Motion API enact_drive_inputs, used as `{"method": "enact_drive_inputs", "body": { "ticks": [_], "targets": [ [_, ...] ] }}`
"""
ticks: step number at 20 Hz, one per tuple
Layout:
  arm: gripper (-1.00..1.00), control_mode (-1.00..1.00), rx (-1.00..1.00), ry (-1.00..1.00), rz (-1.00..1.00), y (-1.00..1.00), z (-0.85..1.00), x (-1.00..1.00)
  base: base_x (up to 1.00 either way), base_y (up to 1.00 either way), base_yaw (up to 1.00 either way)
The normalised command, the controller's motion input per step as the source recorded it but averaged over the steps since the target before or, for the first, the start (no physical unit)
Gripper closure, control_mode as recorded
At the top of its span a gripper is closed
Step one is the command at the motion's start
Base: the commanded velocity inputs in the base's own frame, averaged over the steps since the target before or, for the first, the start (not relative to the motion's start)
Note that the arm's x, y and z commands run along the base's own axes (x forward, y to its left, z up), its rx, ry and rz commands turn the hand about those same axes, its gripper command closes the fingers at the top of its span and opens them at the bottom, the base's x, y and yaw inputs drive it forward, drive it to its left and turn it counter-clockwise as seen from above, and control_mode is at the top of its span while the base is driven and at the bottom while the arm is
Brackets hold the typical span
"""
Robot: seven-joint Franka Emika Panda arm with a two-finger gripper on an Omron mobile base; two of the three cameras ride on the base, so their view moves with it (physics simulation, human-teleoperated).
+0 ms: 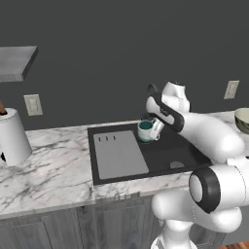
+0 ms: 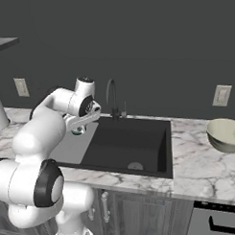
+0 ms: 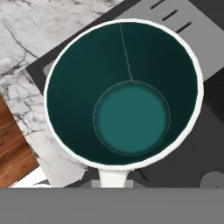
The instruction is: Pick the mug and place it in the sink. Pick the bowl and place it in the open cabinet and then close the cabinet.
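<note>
Teal filled the mug (image 3: 124, 94) in the hand view, where the camera looked straight down into it, the white rim ringing the dark interior and the handle stub pointing toward the bottom edge. That framing suggested the hand (image 1: 154, 127) had pinched the mug at its handle side and was carrying it upright; the jaws stood at their narrowest, closed on the mug. In the left base view the mug (image 1: 146, 130) hung just beside the hand, over the back part of the sink (image 1: 160, 155), near where the grey ribbed drainboard (image 1: 119, 154) met the black basin. My reading was that it was held above the sink so that it could be lowered and released there, the first half of the task being close to done but not finished.

In the right base view the hand (image 2: 81, 124) sat over the left edge of the sink (image 2: 125, 143), with the dark arched faucet (image 2: 112, 98) just behind it; the mug itself was mostly hidden there by the arm.

The bowl (image 2: 226, 134) rested on the marble worktop (image 2: 197, 160) well to the right of the sink, untouched, presumably waiting for the second part of the job. A corner of a grey wall shelf (image 1: 17, 62) showed at upper left in the left base view; whether the cabinet's door was open I could not tell. A white cylindrical container (image 1: 10, 137) stood at the worktop's left end.

No brand, label or readable writing appeared on anything; the wall outlets (image 1: 33, 104) were plain.
</note>
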Motion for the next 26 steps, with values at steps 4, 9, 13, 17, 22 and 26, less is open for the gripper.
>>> {"method": "enact_drive_inputs", "body": {
  "ticks": [4,9,13,17,22,26],
  "targets": [
    [1.0,-1.0,0.0,0.0,0.08,-0.47,-0.01,0.0,0.0,0.0,0.0],
    [1.0,-1.0,0.0,0.0,0.11,-0.46,-0.1,0.0,0.0,0.0,0.0],
    [1.0,-1.0,0.0,0.0,0.15,-0.43,-0.07,0.0,0.0,0.0,0.0],
    [1.0,-1.0,0.01,0.0,0.15,-0.42,-0.08,0.0,0.0,0.0,0.0],
    [1.0,-1.0,0.05,0.0,0.14,-0.44,-0.09,0.0,0.0,0.0,0.0],
    [1.0,-1.0,0.06,0.0,0.14,-0.44,-0.1,0.0,0.0,0.0,0.0]
  ]
}}
